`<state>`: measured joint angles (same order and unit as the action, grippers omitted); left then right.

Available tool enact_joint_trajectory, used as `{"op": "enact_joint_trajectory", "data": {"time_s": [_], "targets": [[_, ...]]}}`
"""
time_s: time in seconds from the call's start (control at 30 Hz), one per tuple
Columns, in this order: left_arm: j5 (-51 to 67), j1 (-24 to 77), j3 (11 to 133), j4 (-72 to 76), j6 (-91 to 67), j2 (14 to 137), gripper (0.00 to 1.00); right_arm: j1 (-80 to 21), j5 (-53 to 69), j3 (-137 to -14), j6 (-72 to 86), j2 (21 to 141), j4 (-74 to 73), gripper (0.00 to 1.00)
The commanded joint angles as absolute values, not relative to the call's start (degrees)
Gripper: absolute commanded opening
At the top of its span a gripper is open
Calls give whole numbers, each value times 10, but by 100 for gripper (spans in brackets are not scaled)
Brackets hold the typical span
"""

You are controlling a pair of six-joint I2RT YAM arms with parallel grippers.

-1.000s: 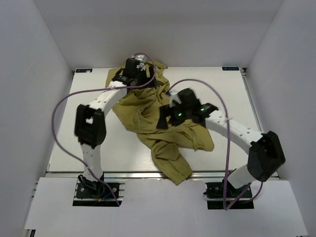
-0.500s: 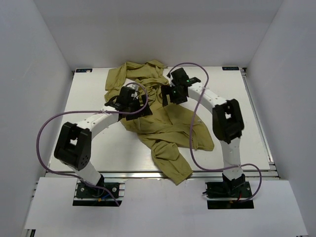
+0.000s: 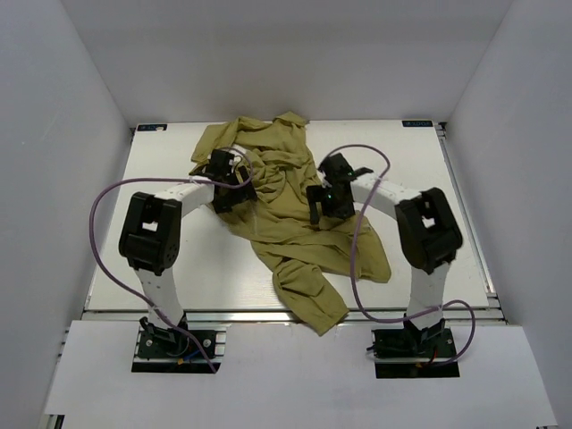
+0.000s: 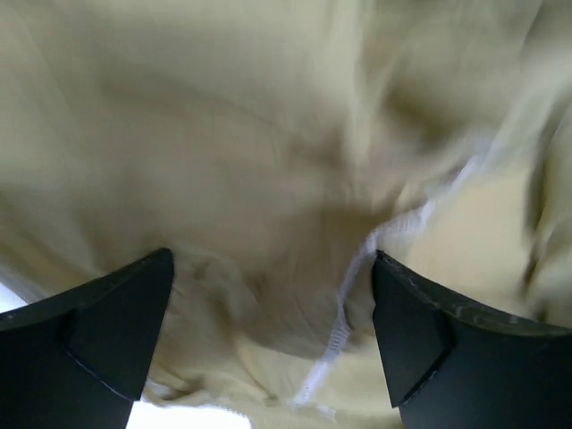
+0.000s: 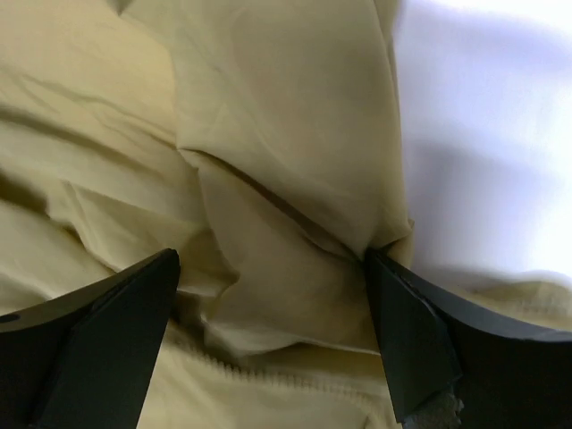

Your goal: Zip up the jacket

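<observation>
The olive-green jacket [image 3: 286,214] lies crumpled across the white table [image 3: 161,259], one part hanging over the near edge. My left gripper [image 3: 234,183] is open over the jacket's upper left folds. In the left wrist view its fingers [image 4: 107,340] stand wide apart above blurred fabric [image 4: 268,134] and a white zipper tape [image 4: 353,295]. My right gripper [image 3: 323,204] is open over the jacket's right side. In the right wrist view its fingers [image 5: 98,349] straddle a fabric fold [image 5: 286,179], with a row of zipper teeth [image 5: 268,380] just below.
White walls enclose the table on three sides. Purple cables [image 3: 103,214] loop from both arms over the table. Bare table shows at the left and at the right [image 3: 447,161] of the jacket.
Both arms have swung about over the jacket. The left gripper has moved from the far edge to the upper left folds. The right gripper has come to the jacket's right side. The jacket has shifted slightly.
</observation>
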<state>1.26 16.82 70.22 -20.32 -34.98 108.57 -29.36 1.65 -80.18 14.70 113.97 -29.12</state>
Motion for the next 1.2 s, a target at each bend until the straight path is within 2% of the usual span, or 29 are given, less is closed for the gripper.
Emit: {"op": "enact_joint_trajectory", "data": {"time_s": [0.0,0.1,0.13,0.27,0.3,0.4,0.43,0.5,0.53,0.6,0.73,0.87,0.93,1.0,1.03,1.07,1.17], "targets": [[-49,163,752,-229,-340,1134,98,-309,48,-626,216,1070,-272,89],[-56,162,864,-251,-313,1216,98,-372,60,-517,246,989,-251,89],[-44,162,899,-251,-302,1264,98,-420,63,-500,252,972,-247,89],[94,166,1070,-205,-265,1386,98,-512,147,-495,279,940,-193,89],[145,170,1148,-187,-256,1412,98,-519,172,-504,278,947,-176,89],[207,188,1264,-159,-237,1501,98,-526,250,-590,241,997,-165,89],[210,199,1353,-143,-241,1529,98,-526,266,-661,208,1026,-190,89],[217,201,1366,-110,-243,1534,98,-526,278,-730,175,1048,-216,89],[215,201,1356,-90,-251,1526,98,-525,277,-784,144,1055,-229,89],[164,200,1337,-56,-244,1486,98,-512,252,-817,122,1058,-263,89],[53,185,1330,-71,-199,1425,98,-428,241,-810,109,1018,-273,89],[60,146,1295,-119,-229,1347,98,-317,203,-760,113,956,-281,89],[84,134,1258,-141,-239,1276,98,-274,129,-758,105,947,-294,89],[126,135,1183,-183,-233,1221,98,-239,51,-785,118,954,-315,89],[140,135,1138,-183,-248,1155,98,-228,43,-794,118,959,-317,89],[166,135,1026,-158,-257,1117,98,-215,42,-801,119,971,-320,89],[174,138,857,-100,-300,984,98,-172,17,-842,127,1013,-352,89]]}}
